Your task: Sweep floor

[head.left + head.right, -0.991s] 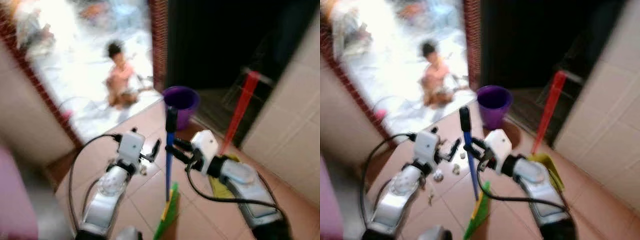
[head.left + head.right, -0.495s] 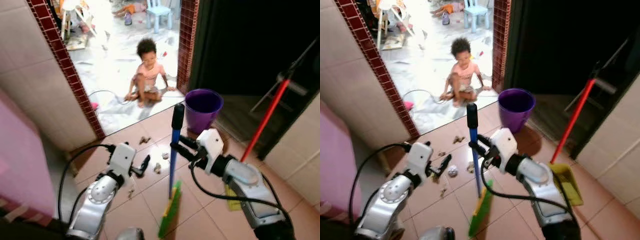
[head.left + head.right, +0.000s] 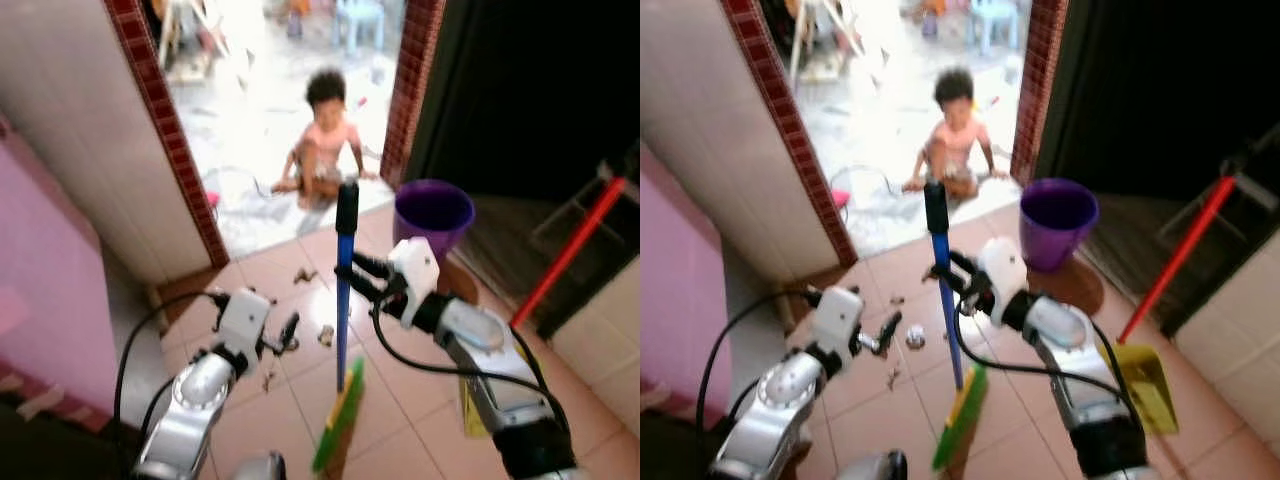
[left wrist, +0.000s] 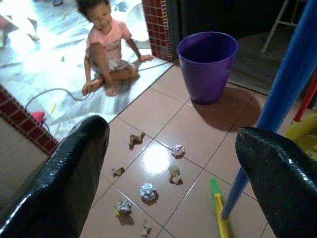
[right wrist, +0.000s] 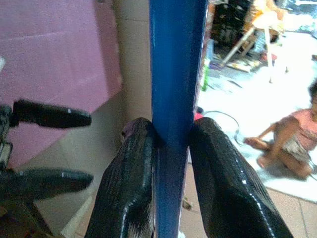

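Broom (image 3: 344, 300) stands upright: blue handle, black grip, green-yellow bristles.

The glossy tan tiled floor (image 4: 198, 134) carries scattered crumpled paper scraps (image 4: 148, 191), a round purple plastic bucket (image 4: 207, 64), a green-bristled broom head (image 3: 338, 418) and a yellow dustpan (image 3: 1143, 385).

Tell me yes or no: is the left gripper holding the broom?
No, the left gripper is open with nothing between its fingers; the broom is clamped in the right gripper.
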Motion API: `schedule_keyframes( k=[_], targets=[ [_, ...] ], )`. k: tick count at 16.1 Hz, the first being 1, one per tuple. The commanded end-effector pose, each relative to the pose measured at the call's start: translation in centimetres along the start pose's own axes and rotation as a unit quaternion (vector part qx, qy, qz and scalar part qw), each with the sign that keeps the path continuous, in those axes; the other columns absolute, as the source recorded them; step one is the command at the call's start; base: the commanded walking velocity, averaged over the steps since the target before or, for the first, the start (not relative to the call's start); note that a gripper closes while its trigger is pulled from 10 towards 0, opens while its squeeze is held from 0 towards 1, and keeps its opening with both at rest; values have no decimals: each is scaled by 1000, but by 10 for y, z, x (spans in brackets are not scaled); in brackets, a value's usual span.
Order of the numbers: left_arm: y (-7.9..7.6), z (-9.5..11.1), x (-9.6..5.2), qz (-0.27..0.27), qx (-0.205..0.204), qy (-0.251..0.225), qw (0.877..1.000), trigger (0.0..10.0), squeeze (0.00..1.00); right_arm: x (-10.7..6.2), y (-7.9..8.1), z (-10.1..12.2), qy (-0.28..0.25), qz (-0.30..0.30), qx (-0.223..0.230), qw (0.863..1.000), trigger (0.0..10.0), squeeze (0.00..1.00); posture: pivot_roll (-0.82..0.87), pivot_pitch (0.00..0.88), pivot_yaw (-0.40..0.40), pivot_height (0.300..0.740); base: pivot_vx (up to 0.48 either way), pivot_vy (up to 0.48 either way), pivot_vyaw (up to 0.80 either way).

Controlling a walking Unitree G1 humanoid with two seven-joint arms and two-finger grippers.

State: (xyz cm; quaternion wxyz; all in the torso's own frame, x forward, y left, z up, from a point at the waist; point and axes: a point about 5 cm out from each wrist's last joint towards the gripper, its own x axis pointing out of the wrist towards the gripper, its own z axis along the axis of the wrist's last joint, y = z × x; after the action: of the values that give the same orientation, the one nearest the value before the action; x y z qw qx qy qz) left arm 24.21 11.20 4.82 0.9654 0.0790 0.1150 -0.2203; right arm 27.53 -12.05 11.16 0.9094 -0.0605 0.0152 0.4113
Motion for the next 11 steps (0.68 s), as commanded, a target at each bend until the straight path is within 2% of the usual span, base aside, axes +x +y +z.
schedule_keyframes(
  k=[1,11],
  targets=[
    [-2,6,1,-4,6,-12,1000,10000,0,-1,-2,7,-17,-6,-7,1000,10000,0,-57,0,45,740,0,0,0],
    [-7,9,1,-9,-8,-19,1000,10000,0,2,5,10,-25,11,5,1000,10000,0,-62,0,38,740,0,0,0]
  ],
)
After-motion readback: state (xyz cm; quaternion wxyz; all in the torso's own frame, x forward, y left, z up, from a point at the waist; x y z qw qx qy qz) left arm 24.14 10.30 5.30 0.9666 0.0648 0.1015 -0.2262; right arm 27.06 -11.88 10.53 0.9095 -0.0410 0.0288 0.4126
